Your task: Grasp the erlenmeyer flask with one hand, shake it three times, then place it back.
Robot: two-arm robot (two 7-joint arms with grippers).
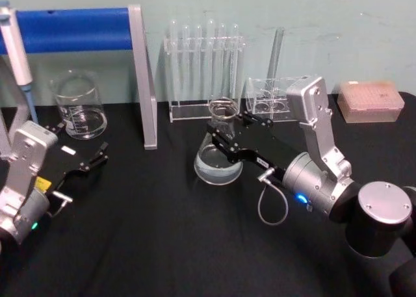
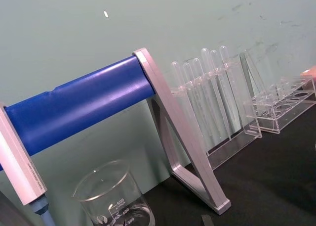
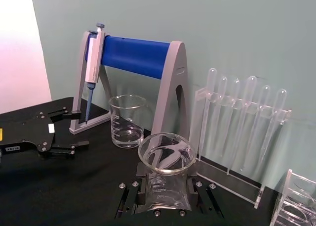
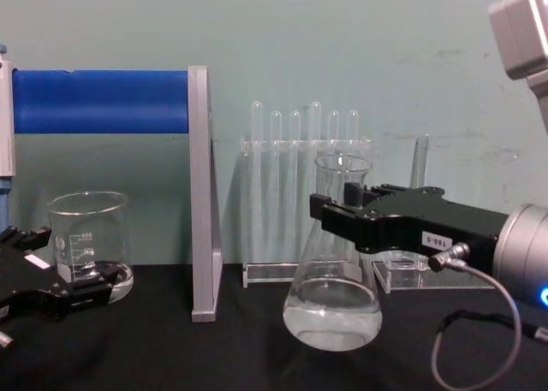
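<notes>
The erlenmeyer flask (image 1: 218, 164) is clear glass with a little liquid in its wide base. It is held upright above the middle of the black table (image 1: 162, 245). My right gripper (image 1: 229, 129) reaches in from the right, and its two black jaws press the flask's neck from both sides. The right wrist view looks down on the flared rim of the flask (image 3: 165, 154) between the jaws of that gripper (image 3: 167, 186). From the chest, the flask (image 4: 332, 305) has its base a little above the table, the right gripper (image 4: 342, 211) at its neck. My left gripper (image 1: 81, 141) rests open at the far left.
A glass beaker (image 1: 79, 105) stands at the back left beside a blue-barred pipette stand (image 1: 140, 76). A rack of test tubes (image 1: 205, 63) is right behind the flask, with a smaller clear rack (image 1: 270, 99) and a pink tip box (image 1: 370, 102) to the right.
</notes>
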